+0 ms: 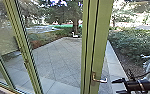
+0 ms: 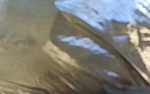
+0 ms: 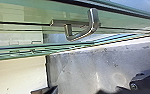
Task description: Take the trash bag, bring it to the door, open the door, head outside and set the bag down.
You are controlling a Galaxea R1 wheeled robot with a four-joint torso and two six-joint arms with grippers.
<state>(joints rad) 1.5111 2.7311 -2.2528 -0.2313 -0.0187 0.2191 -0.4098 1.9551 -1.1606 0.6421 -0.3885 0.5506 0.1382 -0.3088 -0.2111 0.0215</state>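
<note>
Close against your left wrist camera is the shiny, creased trash bag, though you can't tell whether the left gripper is holding it or how it stands. At the near right, your right gripper is spread wide, empty, just right of the lever handle on the green door frame. Beyond lie the paved yard, a leafy hedge to the right and, far off, a tree trunk.

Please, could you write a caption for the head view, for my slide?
The robot's open right tool near the metal handle of a green-framed door, paved yard beyond.
</note>
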